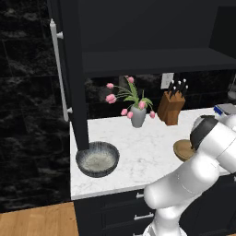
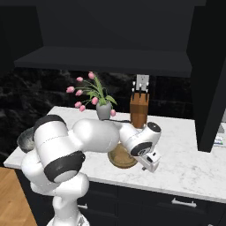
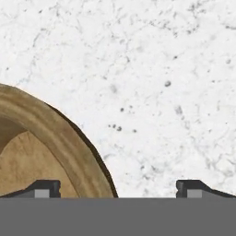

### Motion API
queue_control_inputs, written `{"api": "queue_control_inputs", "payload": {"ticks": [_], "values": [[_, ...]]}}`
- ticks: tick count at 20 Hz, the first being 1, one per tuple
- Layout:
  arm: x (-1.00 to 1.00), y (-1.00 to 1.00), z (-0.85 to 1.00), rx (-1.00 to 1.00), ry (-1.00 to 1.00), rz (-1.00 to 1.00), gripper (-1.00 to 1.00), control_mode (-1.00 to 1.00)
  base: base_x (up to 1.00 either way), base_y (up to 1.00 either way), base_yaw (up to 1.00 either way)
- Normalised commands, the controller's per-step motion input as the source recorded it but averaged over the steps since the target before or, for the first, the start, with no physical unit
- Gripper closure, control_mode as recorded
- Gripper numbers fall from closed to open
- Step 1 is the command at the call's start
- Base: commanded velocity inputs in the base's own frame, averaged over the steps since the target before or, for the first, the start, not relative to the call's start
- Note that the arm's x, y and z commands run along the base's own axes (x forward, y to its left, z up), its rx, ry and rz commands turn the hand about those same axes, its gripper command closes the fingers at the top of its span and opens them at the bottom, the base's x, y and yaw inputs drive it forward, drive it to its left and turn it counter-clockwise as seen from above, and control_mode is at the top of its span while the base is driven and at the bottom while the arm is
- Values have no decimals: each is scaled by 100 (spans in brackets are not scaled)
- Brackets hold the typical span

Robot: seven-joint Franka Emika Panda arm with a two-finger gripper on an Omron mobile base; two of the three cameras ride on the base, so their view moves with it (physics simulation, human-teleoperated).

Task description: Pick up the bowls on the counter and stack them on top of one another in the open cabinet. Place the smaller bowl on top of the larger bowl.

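The hand point(image 3: 118, 189) is spread wide and empty, held low over the tan bowl point(image 3: 46, 147) at lower left of the hand view. The grey bowl point(image 1: 97, 159) is seen on the bench point(image 1: 147, 147), lower left of the left base view, under the cabinet point(image 1: 152, 60).

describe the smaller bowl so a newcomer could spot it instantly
On the white marble counter, look toward the front edge, below the knife block and the vase of pink tulips. The smaller bowl sits there beside the open hand: shallow, tan wood, unlike the larger bowl, dark grey and ribbed.
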Motion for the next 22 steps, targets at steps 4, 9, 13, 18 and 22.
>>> {"api": "queue_control_inputs", "payload": {"ticks": [4,9,13,18,22], "values": [[11,9,-6,1,1,3,100,-100,0,0,0],[0,4,-2,0,1,0,100,-100,0,0,0],[0,36,39,0,-9,0,100,-100,0,0,0],[1,96,58,0,-11,0,100,-100,0,0,0],[4,100,16,0,-4,0,100,-100,0,0,0]]}}
